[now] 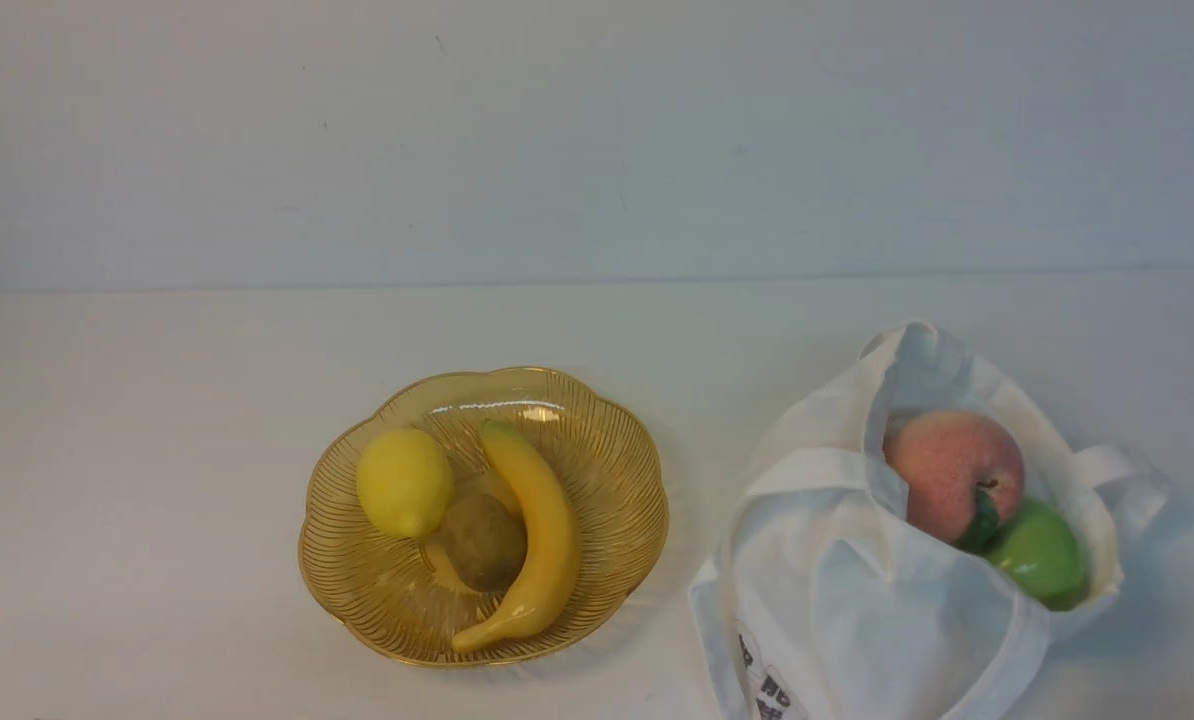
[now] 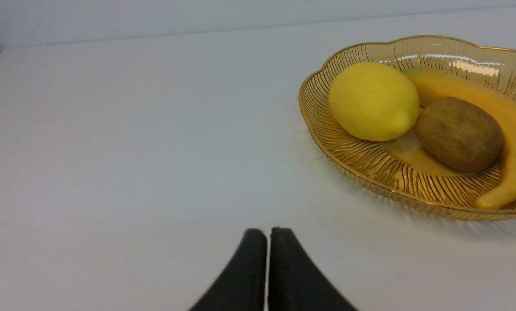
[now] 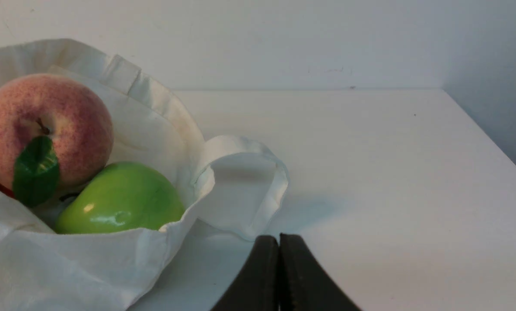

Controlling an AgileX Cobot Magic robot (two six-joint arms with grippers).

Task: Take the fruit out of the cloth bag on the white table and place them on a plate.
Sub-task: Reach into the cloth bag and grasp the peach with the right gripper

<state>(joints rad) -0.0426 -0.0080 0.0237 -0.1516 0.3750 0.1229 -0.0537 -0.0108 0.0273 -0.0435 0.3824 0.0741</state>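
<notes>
The white cloth bag [image 1: 857, 580] lies open on the white table [image 1: 157, 400] at the right. Inside it sit the pink-red peach [image 1: 952, 470] with a green leaf and the green apple [image 1: 1042, 550]; both also show in the right wrist view, peach [image 3: 55, 116] and apple [image 3: 119, 201]. The amber plate [image 1: 607, 440] stands left of the bag. Neither gripper shows in the front view. My left gripper [image 2: 268, 235] is shut and empty over bare table near the plate [image 2: 370, 166]. My right gripper [image 3: 279, 241] is shut and empty beside the bag's strap handle [image 3: 240, 185].
The plate holds a yellow lemon [image 1: 404, 482], a brown kiwi [image 1: 483, 541] and a yellow banana [image 1: 537, 540]. A pale wall runs along the table's far edge. The table's right edge meets a wall [image 3: 491, 65] in the right wrist view.
</notes>
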